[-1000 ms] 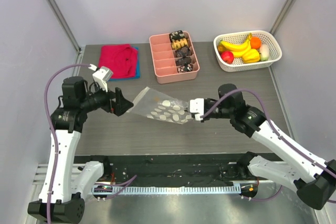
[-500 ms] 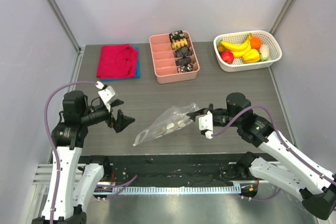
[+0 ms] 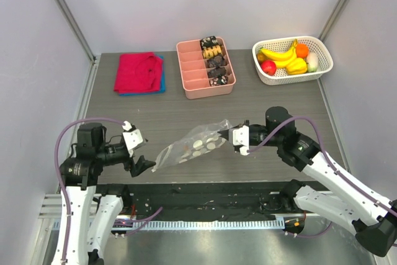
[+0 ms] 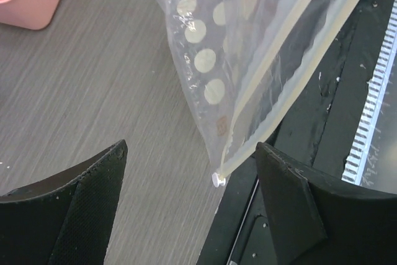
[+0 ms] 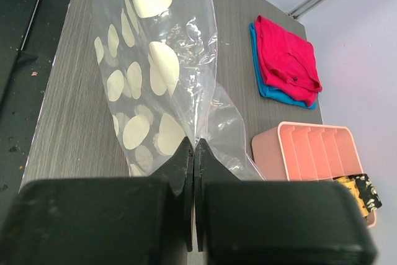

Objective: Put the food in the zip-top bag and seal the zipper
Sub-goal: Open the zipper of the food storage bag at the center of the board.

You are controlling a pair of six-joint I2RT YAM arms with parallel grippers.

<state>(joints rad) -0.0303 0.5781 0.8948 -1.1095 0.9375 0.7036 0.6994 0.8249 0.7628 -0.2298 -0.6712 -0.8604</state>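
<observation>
The right pincer (image 3: 233, 136) is clamped shut on an edge of the clear, white-dotted zip-top plastic bag (image 3: 189, 147), and its fingers (image 5: 181, 167) hide the nipped part. The left pincer (image 3: 141, 164) gapes wide and holds nothing. The bag's low corner hangs between its fingers, touching neither, and the pale zipper strip (image 4: 279, 72) is cut off by the top of the left wrist view. The plastic fruit and vegetables (image 3: 284, 55) lie in the white mesh basket (image 3: 324, 65) at the far right of the desk (image 3: 155, 110), partly hidden by its wall.
</observation>
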